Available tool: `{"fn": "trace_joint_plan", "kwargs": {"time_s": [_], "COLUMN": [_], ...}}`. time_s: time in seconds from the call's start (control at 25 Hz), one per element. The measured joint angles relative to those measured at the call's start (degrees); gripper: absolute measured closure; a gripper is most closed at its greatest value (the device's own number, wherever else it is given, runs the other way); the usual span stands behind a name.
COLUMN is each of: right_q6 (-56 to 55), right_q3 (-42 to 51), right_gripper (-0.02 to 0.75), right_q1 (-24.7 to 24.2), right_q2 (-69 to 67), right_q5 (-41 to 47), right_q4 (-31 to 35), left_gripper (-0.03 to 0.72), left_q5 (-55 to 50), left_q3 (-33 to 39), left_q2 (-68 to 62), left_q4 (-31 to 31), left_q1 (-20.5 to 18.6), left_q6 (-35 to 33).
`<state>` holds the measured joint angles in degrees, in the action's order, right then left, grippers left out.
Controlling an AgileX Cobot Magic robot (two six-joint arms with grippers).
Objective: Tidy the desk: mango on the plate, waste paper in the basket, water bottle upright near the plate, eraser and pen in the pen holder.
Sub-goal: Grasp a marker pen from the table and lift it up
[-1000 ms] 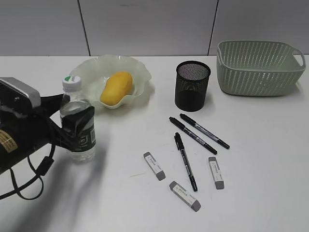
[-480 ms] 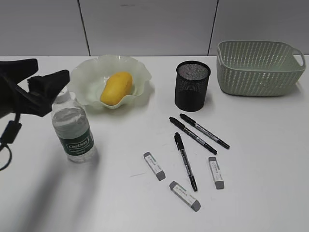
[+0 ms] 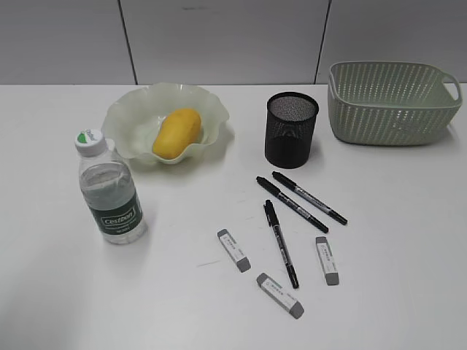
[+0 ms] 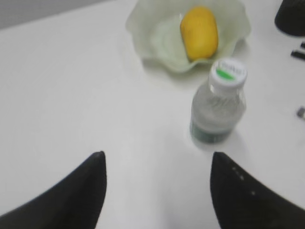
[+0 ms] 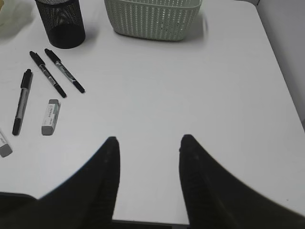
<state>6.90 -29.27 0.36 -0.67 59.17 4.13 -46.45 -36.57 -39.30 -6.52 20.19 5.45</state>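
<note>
Both pairs of fingers are spread and hold nothing: the left fingers (image 4: pixel 157 191) hang over bare desk (image 3: pixel 408 306), the right fingers (image 5: pixel 148 181) likewise. Ahead of the left fingers the water bottle (image 4: pixel 218 107) stands upright, with the mango (image 4: pixel 199 31) in the plate (image 4: pixel 143 36) just beyond. The step in hand looks like the pens. Ahead-left of the right fingers lie an eraser (image 5: pixel 50 116) and three pens (image 5: pixel 64 69); pinch one mid-barrel, across its length, then lower it upright into the pen holder (image 5: pixel 60 21) farther on. The basket (image 5: pixel 152 19) stands beside the holder.
</note>
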Motion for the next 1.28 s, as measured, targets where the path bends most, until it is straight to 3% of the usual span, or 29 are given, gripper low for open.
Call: {"fn": "trace_joint_plan", "kwargs": {"time_s": [0.16,0.48,0.72,0.92,1.08,1.16,1.28], "right_q6": [0.0,0.63,13.67,27.32,32.89,31.5,21.24], "right_q3": [0.0,-0.62,-1.85,-3.51,-10.4,-15.1,-24.19], "right_gripper": [0.399,0.399,0.399,0.399,0.399,0.399,0.399], "right_q1": [0.0,0.0,0.0,0.32,8.77,15.34,22.06], "right_q2": [0.0,-3.93,-21.96,-48.62,-70.28,-80.21,-94.01], "right_q5": [0.0,-1.33,-9.93,-20.05,-25.31,-28.7,-30.74], "right_q4": [0.0,1.16,16.02,28.53,32.66,29.78,19.53], "left_gripper": [0.188,0.19,0.2,0.202,0.202,0.202,0.202], "left_q5": [-12.2,-15.45,-14.35,-14.34,-14.34,-14.32,-14.27], "left_q3": [0.1,4.06,5.75,5.75,5.75,5.75,5.75], "left_q2": [13.63,35.43,39.58,39.58,39.58,39.58,39.58], "left_q4": [1.52,1.53,1.53,1.53,1.53,1.53,1.53], "left_q1": [0.0,0.0,-0.12,-0.18,-0.18,-0.18,-0.18], "left_q6": [0.02,0.08,0.18,0.18,0.18,0.18,0.18]}}
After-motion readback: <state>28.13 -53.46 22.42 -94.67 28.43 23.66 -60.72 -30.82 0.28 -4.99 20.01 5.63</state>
